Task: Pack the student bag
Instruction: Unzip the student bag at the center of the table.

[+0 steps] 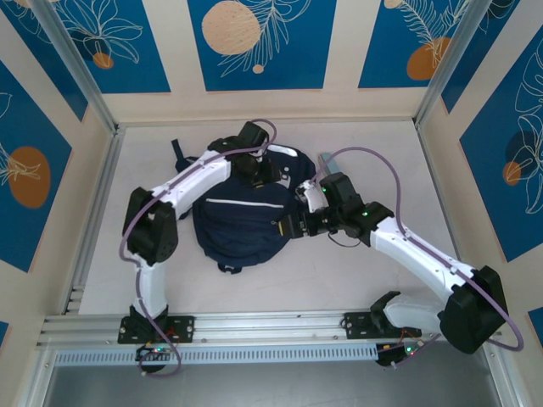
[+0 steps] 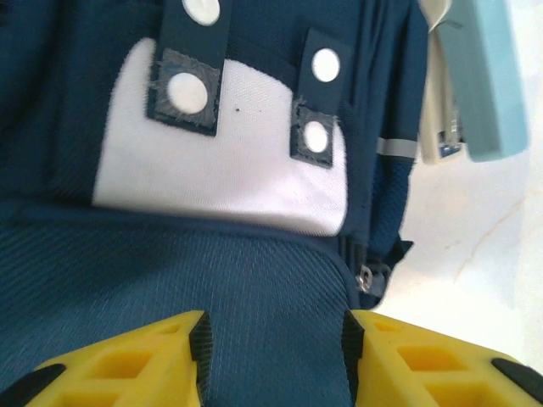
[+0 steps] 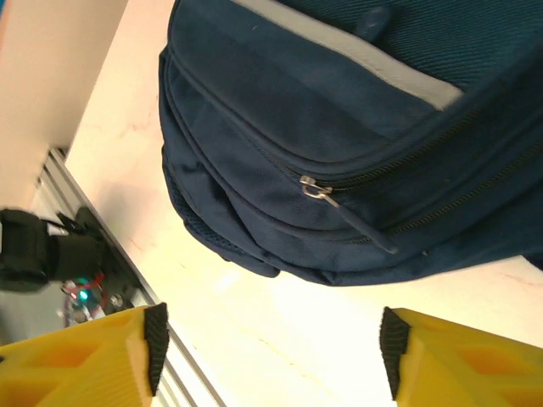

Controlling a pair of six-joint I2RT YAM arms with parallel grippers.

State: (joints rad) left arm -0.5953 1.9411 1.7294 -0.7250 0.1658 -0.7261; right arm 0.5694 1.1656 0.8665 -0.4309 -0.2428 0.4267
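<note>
The student bag (image 1: 236, 222) lies flat in the middle of the table, dark navy with a thin white stripe across it. My left gripper (image 1: 257, 172) hovers over its top end. In the left wrist view the bag's white patch (image 2: 229, 165) with snap tabs sits ahead, and my left gripper (image 2: 273, 343) stands open with navy fabric showing across the gap. My right gripper (image 1: 294, 226) is at the bag's right side. In the right wrist view it (image 3: 271, 352) is open wide over bare table, with the bag's (image 3: 356, 127) front zip pull (image 3: 316, 190) just beyond.
A pale blue stapler-like object (image 2: 475, 80) lies on the table just right of the bag's top, also seen from above as a grey shape (image 1: 326, 160). The metal rail (image 3: 127, 288) runs along the near edge. Walls close in the table on three sides.
</note>
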